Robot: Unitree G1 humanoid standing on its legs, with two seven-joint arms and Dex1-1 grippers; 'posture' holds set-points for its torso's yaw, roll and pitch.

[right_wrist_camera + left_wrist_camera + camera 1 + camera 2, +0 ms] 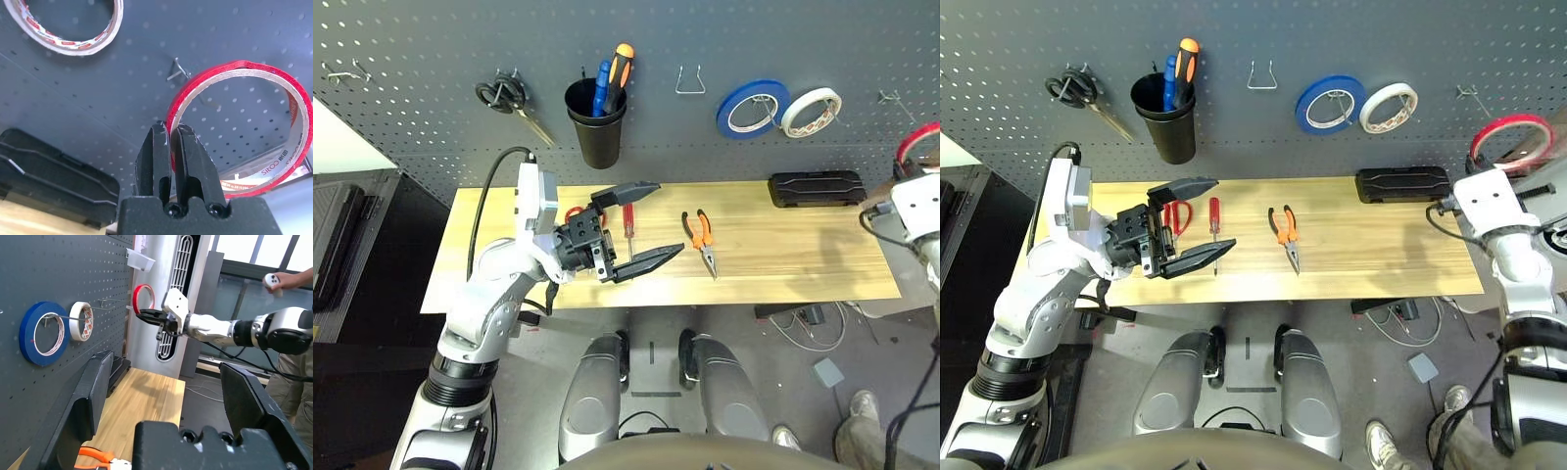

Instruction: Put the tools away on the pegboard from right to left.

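While the desk (1332,269) is taken as a clock face seen from the head, with 12 o'clock towards the pegboard (1234,39), the red tape ring (234,68) is held between 2 and 3 o'clock, off the desk's end. Its band is pinched between the fingertips of the right hand (172,129), near a bare hook (180,71) at 2 o'clock; whether ring and hook touch cannot be told. The left hand (1222,213) is spread wide above the desk towards 9 o'clock, its fingers pointed to 3. Below and around it, the red-handled scissors (1178,215) and the red-handled screwdriver (1214,217) are seen lying at 9 o'clock, the screwdriver's handle turned to 12. The orange-and-black-handled pliers (1285,235) are laid just to the 3 o'clock side of the middle, handles towards 12, nose towards 6. A black case (1402,185) is set between 2 and 3. On the pegboard, black-handled scissors (1075,88) are hung at 10 o'clock, a black cup (1171,132) with a blue tool (1169,83) and an orange-and-black handle (1185,67) is mounted at 11, a wire hook (1261,76) is fixed at 12, the blue tape roll (1307,105) is hung at 1, and the white tape roll (1389,126) between 1 and 2.
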